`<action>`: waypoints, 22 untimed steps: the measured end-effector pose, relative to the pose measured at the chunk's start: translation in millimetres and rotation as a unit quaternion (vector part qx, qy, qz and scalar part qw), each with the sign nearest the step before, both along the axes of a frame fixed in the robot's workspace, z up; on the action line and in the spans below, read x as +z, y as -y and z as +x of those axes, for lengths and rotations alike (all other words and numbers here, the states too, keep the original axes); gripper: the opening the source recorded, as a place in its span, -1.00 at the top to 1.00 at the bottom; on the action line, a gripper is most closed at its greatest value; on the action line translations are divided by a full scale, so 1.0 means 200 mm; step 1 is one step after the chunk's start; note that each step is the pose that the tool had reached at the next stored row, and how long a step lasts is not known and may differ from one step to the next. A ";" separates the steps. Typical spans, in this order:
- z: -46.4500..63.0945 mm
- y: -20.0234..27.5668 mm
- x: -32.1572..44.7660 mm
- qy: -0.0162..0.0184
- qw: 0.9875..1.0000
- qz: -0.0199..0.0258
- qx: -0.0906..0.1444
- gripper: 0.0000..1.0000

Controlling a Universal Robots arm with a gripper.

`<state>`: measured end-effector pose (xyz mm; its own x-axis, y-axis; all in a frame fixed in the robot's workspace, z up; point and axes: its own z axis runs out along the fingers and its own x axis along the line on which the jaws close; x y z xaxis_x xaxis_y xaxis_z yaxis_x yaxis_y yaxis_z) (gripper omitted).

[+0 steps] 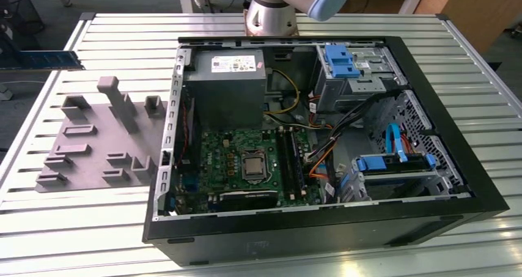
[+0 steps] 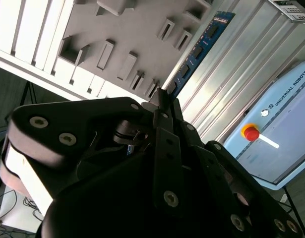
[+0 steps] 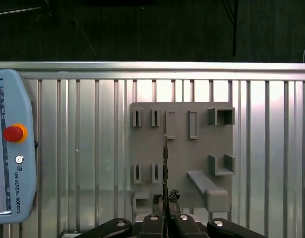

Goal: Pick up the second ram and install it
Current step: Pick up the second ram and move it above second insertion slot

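The second ram (image 2: pixel 198 48) is a long blue stick with dark chips, and my gripper (image 2: pixel 162 96) is shut on one end of it. In the first wrist view the ram (image 3: pixel 165 158) shows edge-on, rising from the gripper (image 3: pixel 165 201) above the grey holder plate (image 3: pixel 182 148). In the exterior view the ram (image 1: pixel 51 60) hangs in the air at the exterior view's far left, beyond the holder plate (image 1: pixel 90 136). It is well away from the open computer case (image 1: pixel 318 228). The green motherboard (image 1: pixel 236 161) lies inside the case with dark memory slots (image 1: pixel 291 158) beside the processor socket.
A light-blue teach pendant (image 3: pixel 11 148) with a red button lies on the slatted metal table (image 1: pixel 82 228), beside the holder plate. Inside the case are a grey power supply (image 1: pixel 228 87), blue drive brackets (image 1: pixel 338 60) and loose cables (image 1: pixel 326 148). The arm's base (image 1: pixel 269 11) stands behind the case.
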<state>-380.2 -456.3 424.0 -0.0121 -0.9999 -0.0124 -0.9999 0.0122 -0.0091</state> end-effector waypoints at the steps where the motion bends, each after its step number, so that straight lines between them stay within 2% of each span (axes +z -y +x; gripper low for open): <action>1: 0.00 0.000 0.000 0.000 1.000 0.000 0.000 0.72; 22: 0.10 0.000 0.000 0.000 1.000 0.000 0.000 0.72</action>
<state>-361.0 -456.3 423.9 -0.0120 -0.9999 -0.0124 -0.9999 0.0122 -0.0092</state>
